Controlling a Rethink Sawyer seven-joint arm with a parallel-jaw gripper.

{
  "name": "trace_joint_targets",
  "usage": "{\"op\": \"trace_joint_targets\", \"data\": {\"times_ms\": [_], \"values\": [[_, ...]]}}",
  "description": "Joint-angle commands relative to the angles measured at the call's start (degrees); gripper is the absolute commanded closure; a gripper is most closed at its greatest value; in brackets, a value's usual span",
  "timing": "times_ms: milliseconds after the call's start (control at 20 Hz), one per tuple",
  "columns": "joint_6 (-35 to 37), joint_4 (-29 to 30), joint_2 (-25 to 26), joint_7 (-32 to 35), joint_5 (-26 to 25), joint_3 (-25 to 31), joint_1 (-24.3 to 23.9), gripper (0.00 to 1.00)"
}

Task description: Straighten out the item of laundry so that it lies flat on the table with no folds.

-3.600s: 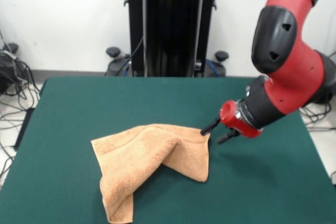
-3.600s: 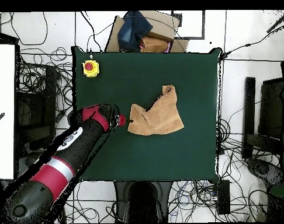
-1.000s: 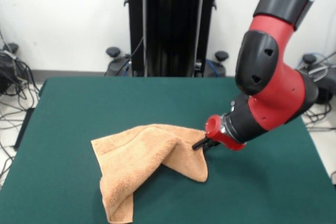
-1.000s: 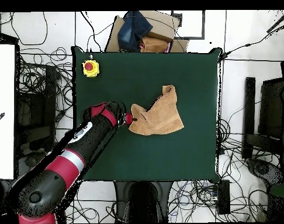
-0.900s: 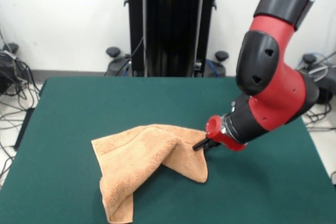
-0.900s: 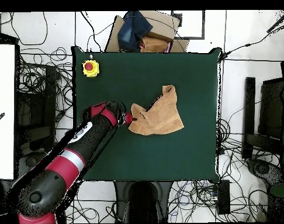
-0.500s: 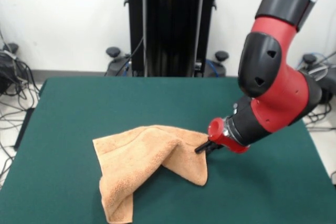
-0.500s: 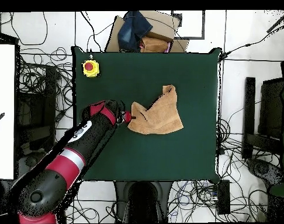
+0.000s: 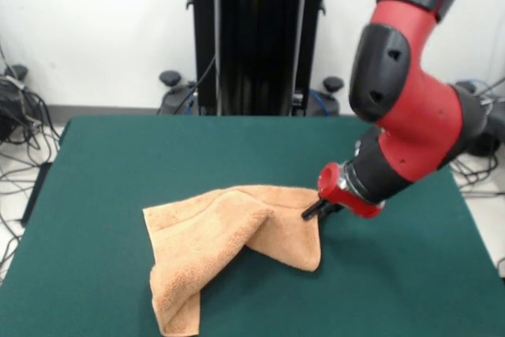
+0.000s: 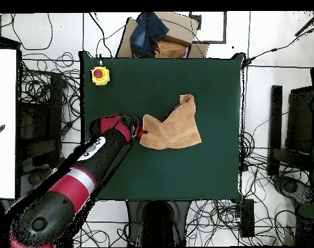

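Observation:
The peach-orange towel (image 9: 229, 242) lies crumpled on the green table (image 9: 158, 155), folded over itself, with one end hanging toward the near edge. In the overhead view the towel (image 10: 174, 126) sits near the middle of the table (image 10: 185, 84). My gripper (image 9: 312, 212) is low at the towel's right edge, shut on the cloth there, with that edge lifted slightly. In the overhead view the gripper (image 10: 141, 131) meets the towel's left corner.
A yellow box with a red button (image 10: 99, 75) stands at the table's corner in the overhead view. A cardboard box (image 10: 161, 35) sits beyond the table's near edge. The black pedestal (image 9: 256, 37) stands behind the table. Cables lie on the floor around.
The gripper was open beside the towel's edge, then closed on it. Since half a second ago it has drawn that edge slightly to the right in the front view and lifted it.

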Motion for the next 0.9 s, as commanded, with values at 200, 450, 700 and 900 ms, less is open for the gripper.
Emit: {"op": "trace_joint_targets", "data": {"times_ms": [200, 450, 700, 900], "values": [[-13.2, 23.4, -17.2, -0.2, -4.6, 22.2, -5.7, 1.0], [-17.9, 29.8, -21.3, 2.1, -7.7, 25.6, -8.3, 1.0], [-22.6, 33.1, -22.2, 4.0, -11.2, 28.6, -10.2, 1.0], [-21.7, 34.7, -23.1, 5.6, -12.3, 29.6, -10.4, 1.0]]}}
